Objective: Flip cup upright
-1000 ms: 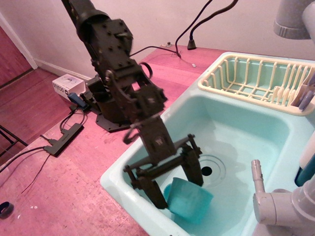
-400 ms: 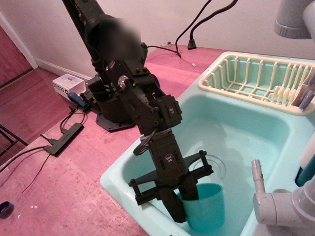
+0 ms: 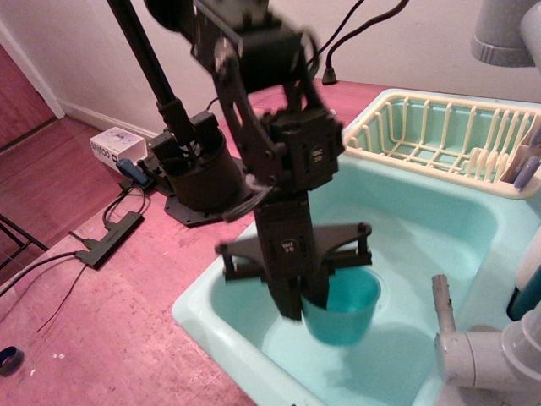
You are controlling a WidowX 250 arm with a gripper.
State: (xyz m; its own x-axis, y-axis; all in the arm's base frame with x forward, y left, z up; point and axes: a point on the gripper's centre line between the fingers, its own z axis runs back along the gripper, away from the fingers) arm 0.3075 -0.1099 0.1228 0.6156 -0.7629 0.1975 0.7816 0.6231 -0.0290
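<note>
Cream dish rack (image 3: 439, 139) beside aqua sink (image 3: 423, 237)

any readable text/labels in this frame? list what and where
White box on the floor: dark print on its side, too blurred to read.
Gripper body: small white marking above the fingers, too small to read.
Cup, sink, dish rack: no text visible.

White wall (image 3: 68, 51), reddish wooden floor (image 3: 25, 161)

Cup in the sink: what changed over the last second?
The hand, shut on the cup's rim, turned the cup from lying tilted on its side to upright, opening up, and raised it off the sink floor. The dish rack and faucet stayed put.
</note>
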